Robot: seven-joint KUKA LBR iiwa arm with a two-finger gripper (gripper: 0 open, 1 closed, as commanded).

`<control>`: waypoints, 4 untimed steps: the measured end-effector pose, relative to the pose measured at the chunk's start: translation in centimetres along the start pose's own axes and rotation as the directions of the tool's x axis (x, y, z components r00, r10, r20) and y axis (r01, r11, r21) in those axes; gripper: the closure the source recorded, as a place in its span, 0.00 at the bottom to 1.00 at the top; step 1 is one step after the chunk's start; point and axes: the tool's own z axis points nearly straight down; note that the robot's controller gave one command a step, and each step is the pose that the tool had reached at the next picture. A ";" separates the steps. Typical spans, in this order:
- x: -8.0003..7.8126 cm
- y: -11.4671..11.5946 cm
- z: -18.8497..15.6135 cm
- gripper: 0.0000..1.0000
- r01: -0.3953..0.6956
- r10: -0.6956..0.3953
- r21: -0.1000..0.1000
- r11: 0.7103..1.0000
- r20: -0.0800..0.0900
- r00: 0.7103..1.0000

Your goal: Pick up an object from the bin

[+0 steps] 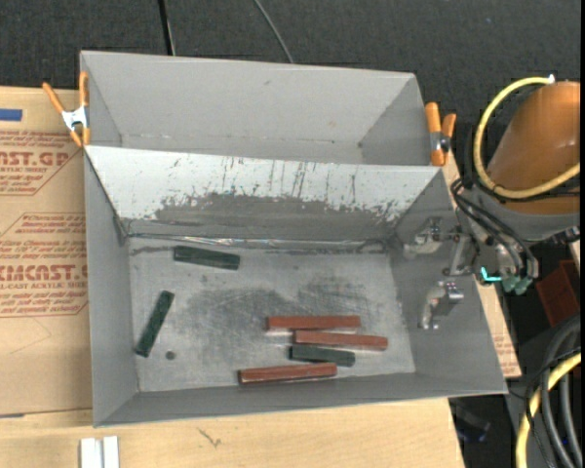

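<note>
In the camera view the gripper (pixel 435 273) hangs at the right side of the bin (pixel 273 115), above the sloped right wall and not above the floor. Its two metal fingers (pixel 439 305) stand apart, and between them I see only bare grey wall. So the pincer is released and carries nothing.

The nearest things lie on the floor to its left. There is a red bar (pixel 314 324) and just below it a second red bar (pixel 341 340), whose right end comes closest to the gripper. Under that lies a short green bar (pixel 322 356); I cannot tell if the two touch. A third red bar (pixel 288 373) lies near the front wall. These four are almost parallel and close together. Two other green bars are well apart from them, one (pixel 207 256) near the back wall and one (pixel 154 323) tilted at the left.

As I judge it, no thing is chosen yet and the step in hand is the approach. The second red bar looks like the best goal, because its right end sticks out past its neighbours and has free floor on both long sides. The gripper should first move left over this end and turn so that the fingers close across the narrow width. Then it should go straight down, very low, because the bars are flat. A finger that lands on the green bar would push the group away.
</note>
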 end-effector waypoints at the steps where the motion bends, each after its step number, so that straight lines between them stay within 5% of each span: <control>1: -0.2 0.1 -0.4 0.00 0.001 -0.001 0.001 1.000 0.008 1.000; 3: 0.8 2.0 2.8 0.00 -0.025 0.025 -0.001 1.000 0.005 1.000; 4: 0.0 2.3 8.0 0.00 -0.084 0.084 0.000 0.996 0.014 0.996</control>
